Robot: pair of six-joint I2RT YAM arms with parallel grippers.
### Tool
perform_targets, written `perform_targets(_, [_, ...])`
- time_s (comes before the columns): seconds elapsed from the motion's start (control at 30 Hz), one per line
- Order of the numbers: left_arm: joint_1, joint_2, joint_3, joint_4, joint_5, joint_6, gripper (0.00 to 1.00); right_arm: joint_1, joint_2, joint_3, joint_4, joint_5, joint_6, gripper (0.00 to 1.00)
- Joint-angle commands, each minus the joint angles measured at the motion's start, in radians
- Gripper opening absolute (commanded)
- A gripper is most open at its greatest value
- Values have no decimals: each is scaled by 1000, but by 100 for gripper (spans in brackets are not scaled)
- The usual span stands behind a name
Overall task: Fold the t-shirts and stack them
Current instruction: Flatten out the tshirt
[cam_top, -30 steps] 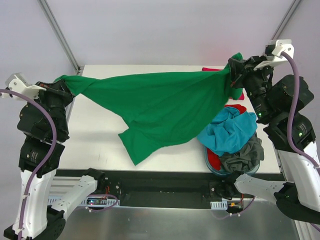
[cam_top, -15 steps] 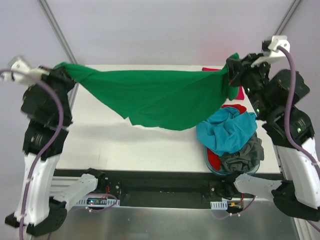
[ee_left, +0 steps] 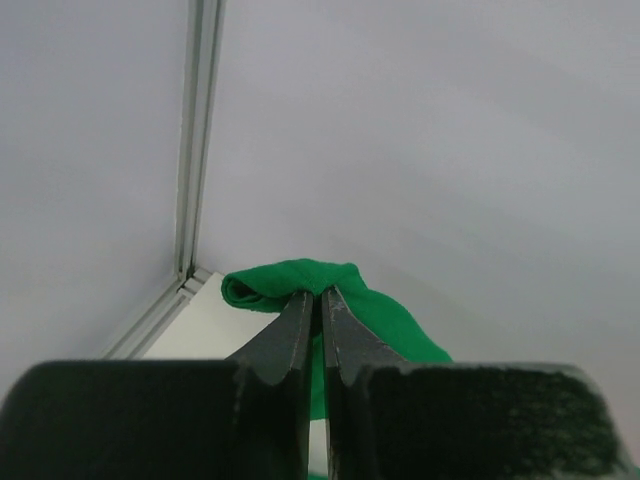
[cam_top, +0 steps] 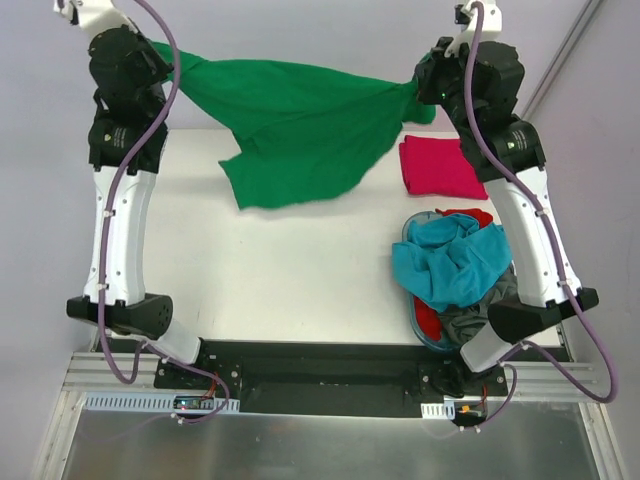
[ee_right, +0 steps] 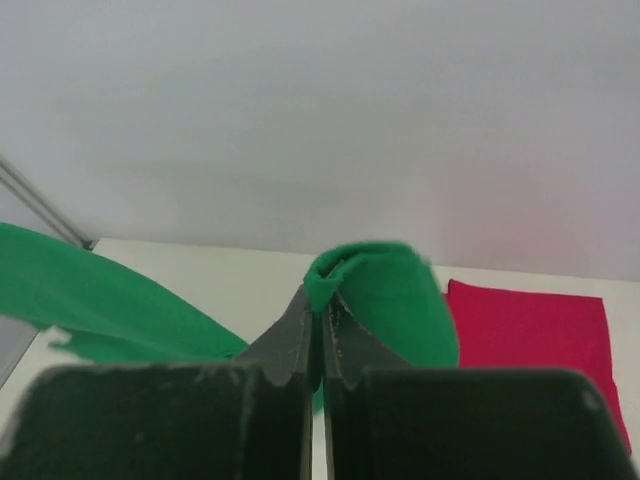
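Above the far half of the white tabletop (cam_top: 280,270), the bright green soft cloth t-shirt (cam_top: 300,120) now hangs stretched between two raised arms and seems clear of the surface, whereas a second ago it sagged low toward the middle. I judge this a swing toward the far side to spread it before laying it flat for folding. The swing also uncovers the folded crimson-pink cloth t-shirt (cam_top: 440,167) at the far right, while the left end effector (ee_left: 322,296) and right end effector (ee_right: 322,305) are each pressed together, pinching a bunched green corner.
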Motion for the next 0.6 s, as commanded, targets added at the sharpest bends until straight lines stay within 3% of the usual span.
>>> perform_targets(0.0, [47,-160,-102,37,8,12,0,-9,-162,-140,80,-56,51,1])
perform_targets(0.17, [122,-329,-519,28,-22,-111,0,-9,-327,-562,106,-73,138,1])
perform_targets(0.37, [132,-484,-983,-24,74,-220,0,-3,-455,-966,107,-263,278,1])
perform_targets(0.47, [132,-412,-1058,-22,77,-316,0,-3,-435,-1124,214,-339,322,1])
perform_targets(0.57, [132,-238,-996,-44,63,-300,0,-3,-319,-1146,212,-378,338,1])
